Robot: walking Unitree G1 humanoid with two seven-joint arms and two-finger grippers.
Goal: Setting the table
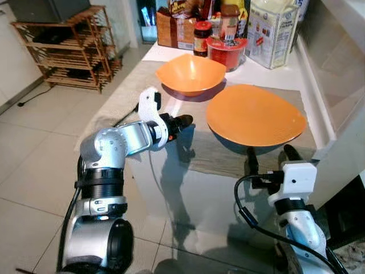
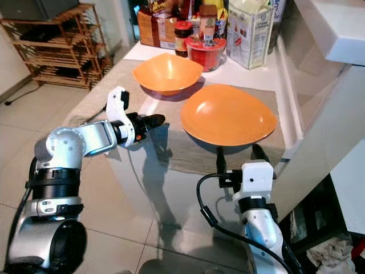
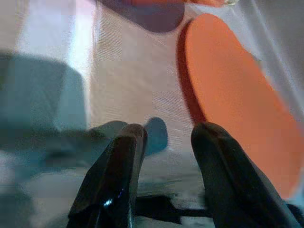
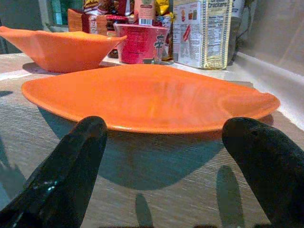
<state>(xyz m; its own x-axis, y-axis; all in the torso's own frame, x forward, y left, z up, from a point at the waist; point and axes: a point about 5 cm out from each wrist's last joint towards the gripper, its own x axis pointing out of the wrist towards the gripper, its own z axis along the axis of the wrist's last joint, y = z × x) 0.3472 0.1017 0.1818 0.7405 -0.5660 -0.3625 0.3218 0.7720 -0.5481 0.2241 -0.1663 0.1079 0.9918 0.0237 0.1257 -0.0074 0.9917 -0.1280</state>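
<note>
An orange plate (image 1: 255,117) lies on a beige placemat (image 1: 208,157) on the white table, with an orange bowl (image 1: 191,73) just behind it to the left. My right gripper (image 1: 269,151) is open wide at the plate's near edge, both fingers just short of the rim, low over the mat; the right wrist view shows the plate (image 4: 152,97) straight ahead between the fingers (image 4: 71,161). My left gripper (image 1: 185,121) hovers over the mat left of the plate and in front of the bowl, slightly open with nothing in it, the plate's edge (image 3: 237,99) beside it.
Groceries crowd the table's back: a red tub (image 1: 227,51), a jar (image 1: 202,37), a carton (image 1: 272,31) and a brown box (image 1: 171,28). A white ledge (image 1: 331,68) runs along the right. A wooden rack (image 1: 68,48) stands on the tiled floor to the left.
</note>
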